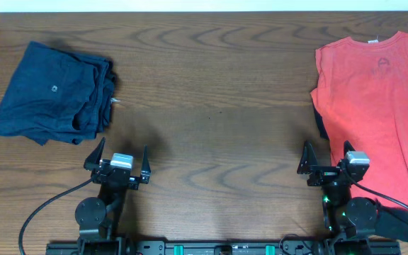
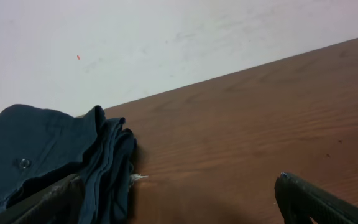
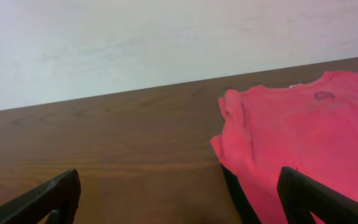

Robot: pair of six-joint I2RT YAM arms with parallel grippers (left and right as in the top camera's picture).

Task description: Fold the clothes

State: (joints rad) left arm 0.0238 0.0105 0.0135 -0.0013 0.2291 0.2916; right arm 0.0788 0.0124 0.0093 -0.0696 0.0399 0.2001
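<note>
Overhead, the left pincer (image 1: pixel 124 147) and right pincer (image 1: pixel 326 146) gape empty; grabbing the T-shirt (image 1: pixel 381 106) could drag along navy cloth (image 1: pixel 321 126) (peeking beneath it).

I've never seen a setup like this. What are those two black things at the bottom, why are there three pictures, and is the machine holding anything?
Those are two robot arms, seen from a camera fixed above the wooden table. Each arm ends in a gripper, a two-finger pincer: the left gripper and the right gripper. Both are open and hold nothing. The other two pictures come from small cameras on the wrists, looking forward between each gripper's own dark fingers. On the table lie a bundle of dark navy shorts on the left and a coral-red T-shirt on the right.
</note>
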